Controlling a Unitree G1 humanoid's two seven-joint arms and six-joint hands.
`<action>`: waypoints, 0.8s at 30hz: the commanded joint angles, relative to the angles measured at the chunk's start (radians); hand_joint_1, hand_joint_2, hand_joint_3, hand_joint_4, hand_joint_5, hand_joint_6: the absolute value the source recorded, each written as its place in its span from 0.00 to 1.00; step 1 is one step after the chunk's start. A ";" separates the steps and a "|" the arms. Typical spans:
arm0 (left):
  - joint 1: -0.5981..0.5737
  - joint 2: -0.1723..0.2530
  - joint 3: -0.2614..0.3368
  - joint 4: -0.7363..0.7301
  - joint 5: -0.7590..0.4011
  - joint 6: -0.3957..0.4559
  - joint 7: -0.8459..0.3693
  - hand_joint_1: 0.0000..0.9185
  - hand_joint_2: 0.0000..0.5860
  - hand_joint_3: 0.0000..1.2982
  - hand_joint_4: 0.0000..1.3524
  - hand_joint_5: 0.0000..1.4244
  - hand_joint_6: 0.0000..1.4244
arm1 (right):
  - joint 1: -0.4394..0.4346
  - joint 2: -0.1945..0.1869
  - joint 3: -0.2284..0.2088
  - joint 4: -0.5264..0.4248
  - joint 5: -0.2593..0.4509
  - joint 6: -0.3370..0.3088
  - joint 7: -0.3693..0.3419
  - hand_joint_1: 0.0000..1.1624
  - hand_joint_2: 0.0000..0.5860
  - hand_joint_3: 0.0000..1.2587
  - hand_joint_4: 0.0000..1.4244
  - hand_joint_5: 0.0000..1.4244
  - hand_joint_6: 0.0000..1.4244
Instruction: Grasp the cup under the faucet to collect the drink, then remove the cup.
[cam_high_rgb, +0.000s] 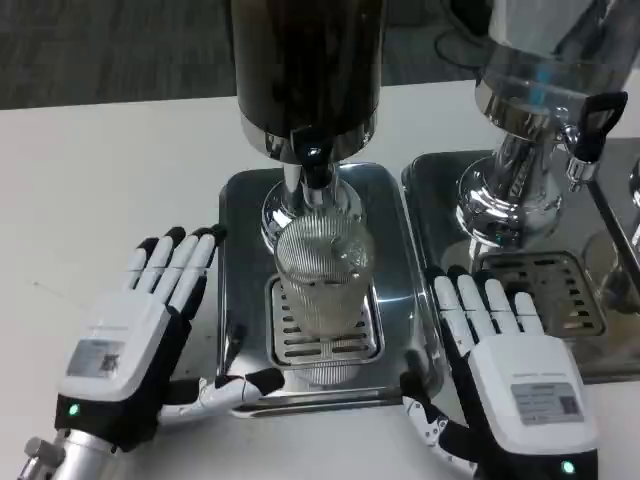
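Clearly ribbed transparent cup (322, 285) upright on drip grate (325, 335) under faucet (315, 170).

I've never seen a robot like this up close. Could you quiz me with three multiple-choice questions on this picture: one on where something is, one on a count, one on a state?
1. Where does the ribbed clear cup stand?
A. on the drip grate under the dark dispenser's faucet
B. on the bare table
C. in the left hand

2. How many drink dispensers are there?
A. one
B. two
C. four

3. What are the hands doing?
A. both grip the cup
B. one presses the faucet
C. both lie open beside the tray, holding nothing

Answers: 1 A, the cup sits on the grate below the faucet. 2 B, a dark dispenser and a clear one. 3 C, left hand and right hand flank the tray, fingers apart.
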 joint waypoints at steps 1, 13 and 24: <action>0.043 0.014 0.015 -0.055 0.006 0.064 -0.041 0.00 0.03 0.00 0.00 0.00 0.00 | -0.016 -0.001 0.008 0.010 -0.006 0.010 0.008 0.35 0.67 0.00 0.00 0.00 0.00; 0.037 0.016 0.158 -0.096 -0.317 -0.263 -0.158 0.00 0.14 0.00 0.00 0.00 0.00 | -0.002 -0.002 -0.011 -0.031 0.083 -0.012 0.022 0.32 0.67 0.00 0.00 0.00 0.00; -0.086 -0.041 0.172 -0.203 -1.323 -0.267 -1.220 0.00 0.20 0.01 0.00 0.05 0.05 | -0.007 0.009 -0.008 -0.023 0.099 -0.013 0.038 0.32 0.66 0.00 0.00 0.00 0.00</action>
